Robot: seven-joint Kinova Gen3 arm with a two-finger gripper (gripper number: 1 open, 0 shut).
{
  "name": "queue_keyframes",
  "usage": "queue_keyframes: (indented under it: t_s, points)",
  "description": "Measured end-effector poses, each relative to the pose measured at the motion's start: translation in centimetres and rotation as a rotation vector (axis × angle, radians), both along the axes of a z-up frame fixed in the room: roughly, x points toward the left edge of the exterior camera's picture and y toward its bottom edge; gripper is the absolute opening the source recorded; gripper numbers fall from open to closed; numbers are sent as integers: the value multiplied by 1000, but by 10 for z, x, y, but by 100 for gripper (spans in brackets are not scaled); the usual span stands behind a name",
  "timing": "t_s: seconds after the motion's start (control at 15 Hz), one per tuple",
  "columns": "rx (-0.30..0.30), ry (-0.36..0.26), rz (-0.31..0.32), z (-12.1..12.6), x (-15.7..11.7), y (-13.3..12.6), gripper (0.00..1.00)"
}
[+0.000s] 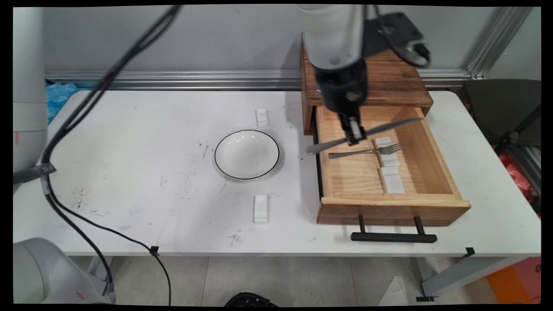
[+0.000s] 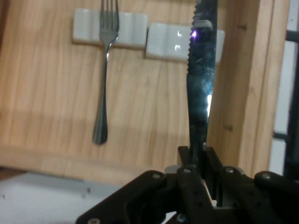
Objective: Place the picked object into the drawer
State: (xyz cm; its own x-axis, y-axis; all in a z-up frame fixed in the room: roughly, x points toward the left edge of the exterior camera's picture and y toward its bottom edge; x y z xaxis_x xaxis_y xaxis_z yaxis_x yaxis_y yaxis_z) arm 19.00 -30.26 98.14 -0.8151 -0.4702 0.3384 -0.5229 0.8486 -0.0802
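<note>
Steel catches the light where a table knife hangs level above the open wooden drawer at the right of the main frame, clamped near its middle by the black end effector, whose fingers are closed tight on the handle near where the blade begins, as the hand view shows at its lower centre. The knife lies slantwise, its handle end reaching out past the drawer's left wall over the worktop, its tip pointing toward the upper right of the frame, over the drawer's back. Below it a fork rests on the drawer floor with its tines on a row of white blocks; the knife looks to be clear of the fork, just above it. Judging from the pictures, handling the knife well here means keeping it level and the grip firm, since a thin knife pinched at one place could pivot. The tight edges are the drawer's left wall beneath the handle end, the cabinet above the drawer's back, and the fork close under. Open room lies at the left and centre of the frame, where only a white bowl with a dark rim and two small white blocks stand on the worktop, well apart from the drawer.
</note>
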Motion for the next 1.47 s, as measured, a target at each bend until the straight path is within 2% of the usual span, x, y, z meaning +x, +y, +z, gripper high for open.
queue_keyframes:
  t_s: [0.4, 0.67, 1.07, 1.47]
  points:
    - [20, -35, 19, -47, -61, -32, 0]
    - [43, -65, 30, -76, -86, -50, 0]
    - [84, -97, 31, -108, -98, -66, 0]
    - [101, -120, -5, -136, -104, -81, 0]
